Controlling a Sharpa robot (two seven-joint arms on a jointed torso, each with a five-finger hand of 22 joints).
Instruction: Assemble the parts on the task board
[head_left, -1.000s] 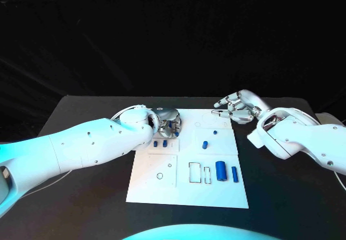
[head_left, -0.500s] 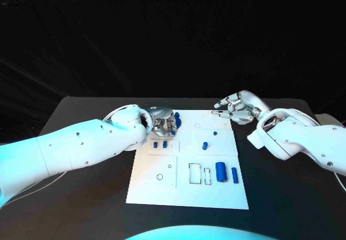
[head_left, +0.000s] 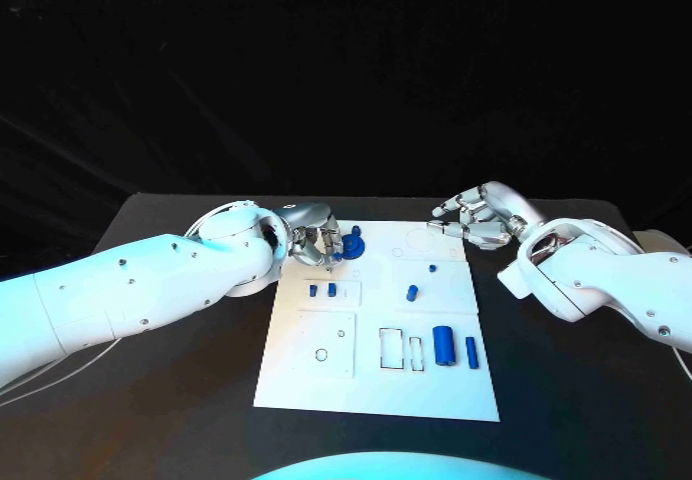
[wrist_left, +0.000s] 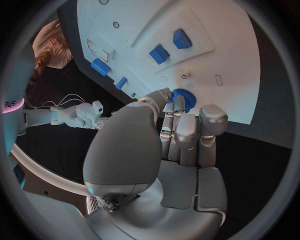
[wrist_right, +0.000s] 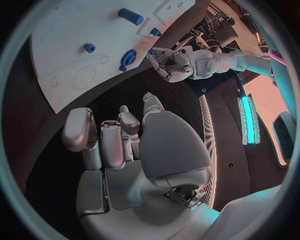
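Observation:
The white task board lies in the middle of the black table. My left hand hovers at the board's far left corner and pinches a small blue part at its fingertips; a blue gear lies on the board beside the hand. My right hand hangs over the far right corner with its fingers apart and nothing in them. From the right wrist, my right hand faces the gear and my left hand.
Several blue parts lie on the board: two small blocks, a short peg, a small pin and two cylinders near the front right. Empty outlined slots sit beside them. Black table surrounds the board.
My left hand has pulled back and up toward the board's far left corner, and the blue gear now shows beside its fingertips. My right hand has barely moved.

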